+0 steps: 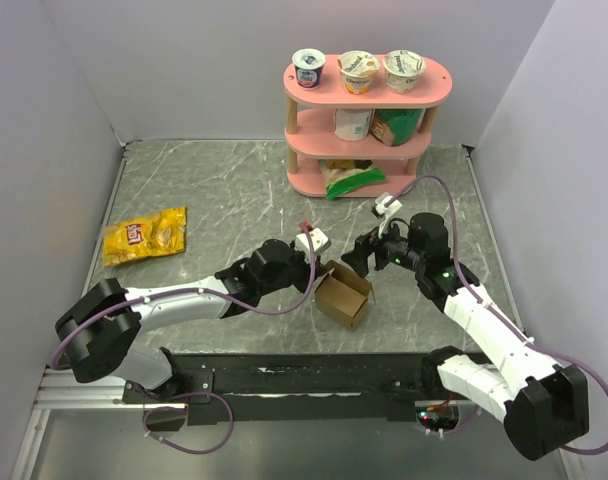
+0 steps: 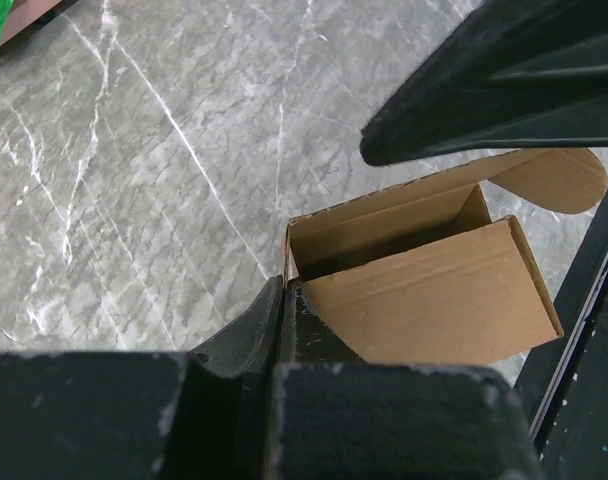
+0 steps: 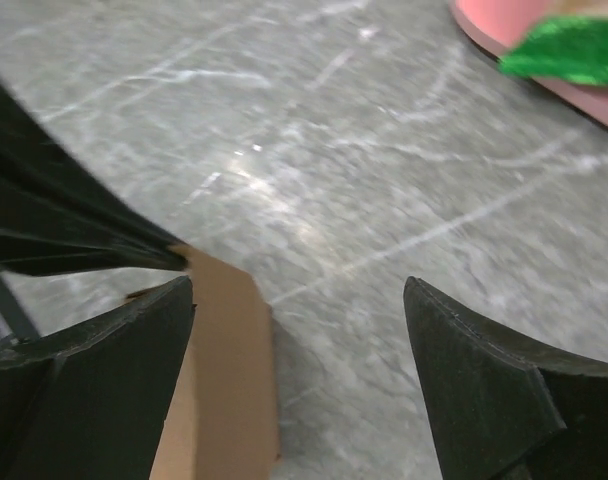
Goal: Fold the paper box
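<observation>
The paper box (image 1: 344, 293) is plain brown cardboard, partly folded, standing open on the marble table just in front of the arms. In the left wrist view the paper box (image 2: 424, 300) shows an open cavity and a rounded flap sticking out to the right. My left gripper (image 1: 314, 276) is shut on the box's left wall, and its fingertips (image 2: 269, 310) pinch the cardboard edge. My right gripper (image 1: 360, 256) hovers open just behind the box. In the right wrist view the right gripper (image 3: 296, 290) holds nothing, and a box flap (image 3: 224, 370) lies beside its left finger.
A pink three-tier shelf (image 1: 439, 95) stands at the back with yogurt cups on top and a green bag (image 1: 352, 180) at its foot. A yellow snack bag (image 1: 144, 235) lies at the left. White walls enclose the table on three sides.
</observation>
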